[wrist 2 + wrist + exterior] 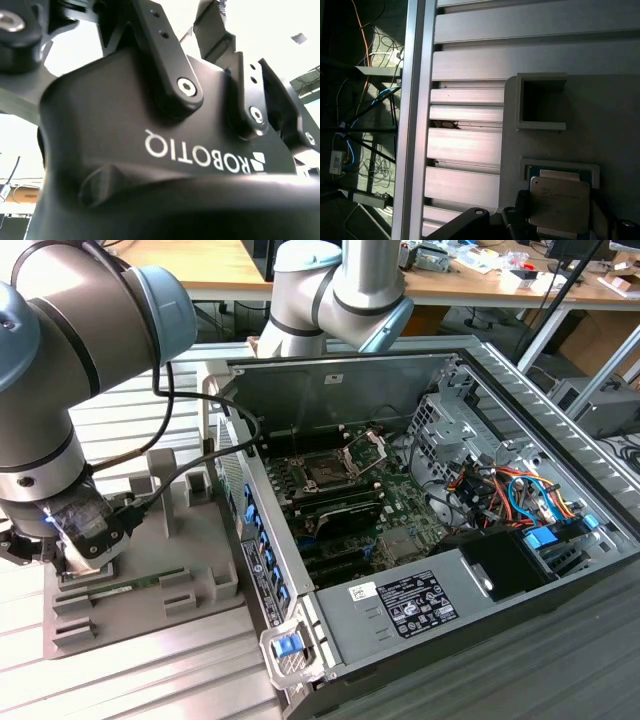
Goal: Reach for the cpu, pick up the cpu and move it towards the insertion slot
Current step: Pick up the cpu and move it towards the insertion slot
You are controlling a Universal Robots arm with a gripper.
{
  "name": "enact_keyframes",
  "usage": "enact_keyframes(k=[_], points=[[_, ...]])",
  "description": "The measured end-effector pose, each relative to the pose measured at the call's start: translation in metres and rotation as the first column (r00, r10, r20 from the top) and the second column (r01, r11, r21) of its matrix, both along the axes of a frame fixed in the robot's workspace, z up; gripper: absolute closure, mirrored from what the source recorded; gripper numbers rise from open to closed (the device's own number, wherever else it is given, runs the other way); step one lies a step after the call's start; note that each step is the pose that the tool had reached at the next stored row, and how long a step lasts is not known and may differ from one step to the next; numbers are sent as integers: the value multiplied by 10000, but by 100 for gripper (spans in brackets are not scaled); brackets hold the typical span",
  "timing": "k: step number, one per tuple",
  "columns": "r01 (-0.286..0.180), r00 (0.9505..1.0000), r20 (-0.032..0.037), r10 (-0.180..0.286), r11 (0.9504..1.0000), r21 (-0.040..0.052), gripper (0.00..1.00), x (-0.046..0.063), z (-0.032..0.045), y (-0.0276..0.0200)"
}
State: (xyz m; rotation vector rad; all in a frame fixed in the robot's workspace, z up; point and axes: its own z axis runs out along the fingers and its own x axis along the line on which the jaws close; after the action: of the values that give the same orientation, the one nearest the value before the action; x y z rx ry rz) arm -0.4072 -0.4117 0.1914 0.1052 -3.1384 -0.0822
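Much of my grip is hard to read. In the first wrist view my dark fingers (519, 225) run off the picture's edge, so their tips are cut off. In the second wrist view my own black housing (150, 150) and its linkage bars fill the foreground against a bright ceiling. In the exterior view my wrist stands in front of the chip's place, low over the grey plastic tray (190, 575) at the exterior view's left.

The small flat square cpu with its pale silver-beige metal top (559, 200) lies flat, top face towards the first wrist camera. Being square, it has no clear long axis. Its edges run parallel to the walls of the raised grey recess frame (559, 162) around it, and a thin green strip shows along one side. I cannot tell whether it is seated in the recess or just lifted off it.

It lies between my fingers, one against each of two opposite edges, and they are clamped on it.

A second, dark square pocket (542, 102) sits near it on the tray, which rests on the ribbed aluminium surface (465, 145).

The square insertion slot with a dark centre and silver frame (328, 473) is well apart, towards the exterior view's right. It sits on the green motherboard (385, 510) inside the open grey computer case (330, 390), with its load plate (365, 447) tilted up.
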Motion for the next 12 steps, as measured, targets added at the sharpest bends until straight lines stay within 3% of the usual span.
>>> enact_keyframes(k=[1,12], points=[[0,10000,4,0,10000,2,45,0,-1,0],[-2,10000,9,2,10000,4,45,2,-5,0]])
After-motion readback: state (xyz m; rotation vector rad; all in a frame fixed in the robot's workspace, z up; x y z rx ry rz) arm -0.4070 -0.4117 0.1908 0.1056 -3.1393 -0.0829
